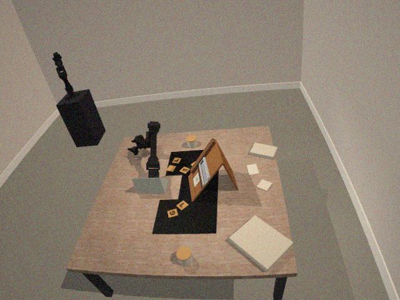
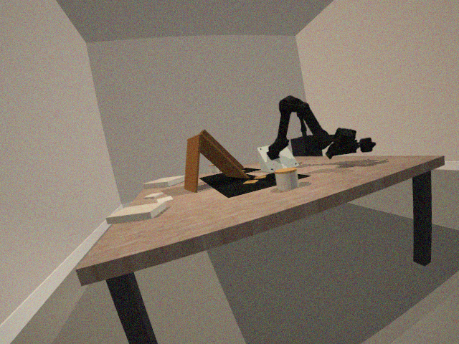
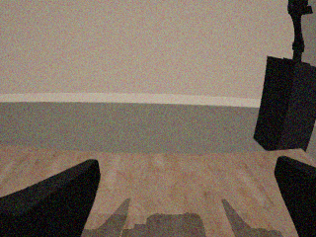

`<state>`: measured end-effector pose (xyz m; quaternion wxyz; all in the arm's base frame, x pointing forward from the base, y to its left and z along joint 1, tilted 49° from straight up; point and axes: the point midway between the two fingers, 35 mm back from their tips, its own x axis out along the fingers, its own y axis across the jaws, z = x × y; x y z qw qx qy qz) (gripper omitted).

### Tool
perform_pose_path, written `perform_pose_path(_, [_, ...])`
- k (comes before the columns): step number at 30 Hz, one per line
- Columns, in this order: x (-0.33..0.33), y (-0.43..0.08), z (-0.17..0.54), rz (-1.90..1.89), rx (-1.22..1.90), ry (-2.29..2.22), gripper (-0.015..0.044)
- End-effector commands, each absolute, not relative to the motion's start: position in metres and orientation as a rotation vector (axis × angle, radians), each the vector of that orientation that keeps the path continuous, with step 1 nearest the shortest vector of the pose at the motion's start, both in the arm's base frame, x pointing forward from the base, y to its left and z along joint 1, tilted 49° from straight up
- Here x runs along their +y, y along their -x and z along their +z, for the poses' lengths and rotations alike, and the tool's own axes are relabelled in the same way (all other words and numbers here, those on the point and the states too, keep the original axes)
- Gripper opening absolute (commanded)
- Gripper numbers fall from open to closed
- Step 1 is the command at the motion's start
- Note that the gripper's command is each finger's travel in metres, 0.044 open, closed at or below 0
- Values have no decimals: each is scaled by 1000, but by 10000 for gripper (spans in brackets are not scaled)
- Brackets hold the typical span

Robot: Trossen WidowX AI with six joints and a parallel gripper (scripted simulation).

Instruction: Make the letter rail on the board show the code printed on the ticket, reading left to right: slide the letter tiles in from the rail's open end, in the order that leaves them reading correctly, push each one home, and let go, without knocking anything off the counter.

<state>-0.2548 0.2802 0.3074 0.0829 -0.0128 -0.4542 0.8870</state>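
My gripper (image 1: 130,145) (image 3: 192,170) is open and empty, low over the table's far left part, pointing away from the board and tiles. The wooden board (image 1: 215,158) (image 2: 222,159) leans as an A-frame on the black mat (image 1: 200,224) (image 2: 229,189). A white card (image 1: 196,179) and a pale strip (image 1: 204,170) are on its sloping face; their print and the rail are too small to make out. Tile G (image 1: 172,213) and a tile like L (image 1: 182,205) lie on the near part of the mat. Tiles (image 1: 176,160) (image 1: 184,169) (image 1: 170,168) lie on its far part, another partly hidden behind the board.
A grey-green tilted panel (image 1: 149,185) stands by the arm's base. Orange-lidded jars (image 1: 191,139) (image 1: 184,253) stand at the far and near sides. Pale slabs (image 1: 263,150) (image 1: 260,242) and small white pieces (image 1: 252,169) (image 1: 264,185) lie right. A black pedestal (image 1: 82,119) (image 3: 286,104) stands beyond the table.
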Motion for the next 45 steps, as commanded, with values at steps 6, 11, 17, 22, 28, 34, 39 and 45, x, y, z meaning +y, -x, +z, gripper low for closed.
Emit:
perform_pose_path(6, [322,199,325,2497,-1198,143,440])
perform_pose_path(11, [341,165,332,2411,-1112,190,440])
perform_pose_path(17, [358,122,341,2303,-1012,236,440])
perform_pose_path(22, [368,85,348,2210,-933,266,440])
perform_pose_path(28, [371,63,354,2154,-855,265,440])
perform_pose_path(34, [364,72,372,2164,-775,178,440])
perform_pose_path(39, [369,49,379,2100,-691,162,440])
perform_pose_path(45, [374,-6,383,1953,-581,176,440])
